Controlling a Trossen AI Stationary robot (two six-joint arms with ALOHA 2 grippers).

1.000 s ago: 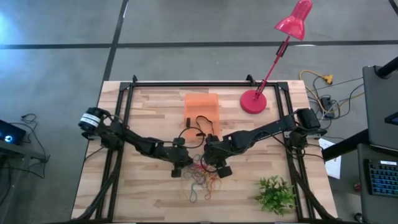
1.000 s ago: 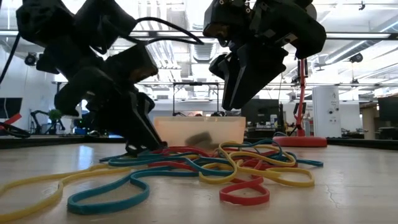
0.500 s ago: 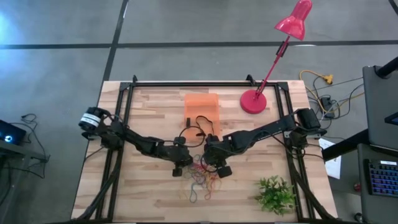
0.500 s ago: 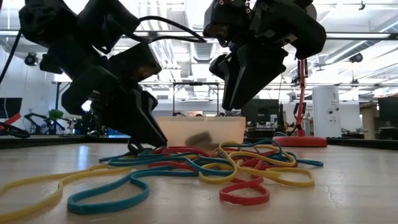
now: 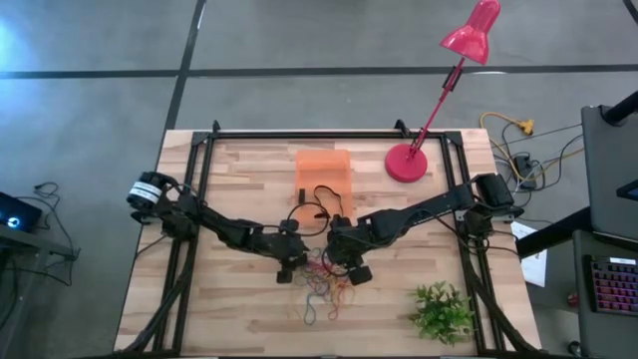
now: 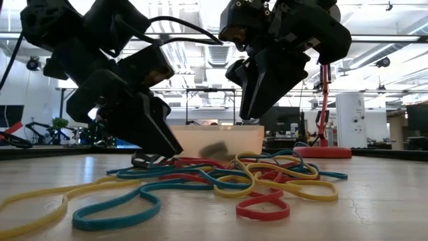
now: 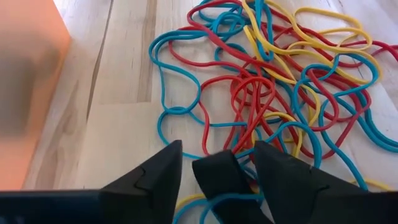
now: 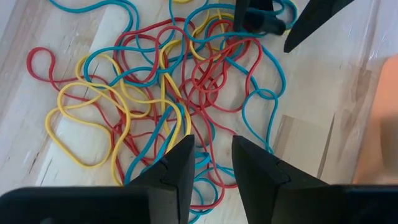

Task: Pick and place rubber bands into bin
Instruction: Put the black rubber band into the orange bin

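- Bench [image 5: 239, 309]: pale wood planks showing visible grain and seams, looking matt and smooth.
- Rubber bands [image 8: 168, 93]: thin elastic loops, appearing smooth with a slight sheen.
- Bin [image 5: 323, 172]: translucent orange plastic, looking frosted.
- Left gripper [image 7: 214, 171] and right gripper [image 8: 211, 162]: fingers presenting as dark matt plastic.
- Lamp base [image 5: 406, 163]: showing glossy red.

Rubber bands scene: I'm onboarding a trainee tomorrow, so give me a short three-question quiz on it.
1. True or false: the pile of rubber bands lies on the table, outside the bin.
2. Which colour is missing from the pile? A red, B yellow, C purple.
3. In the low view, which is down at the pile's edge: the left end effector or the right end effector?

Key: 1 true. 2 C. 3 left; the right one hangs above the pile.
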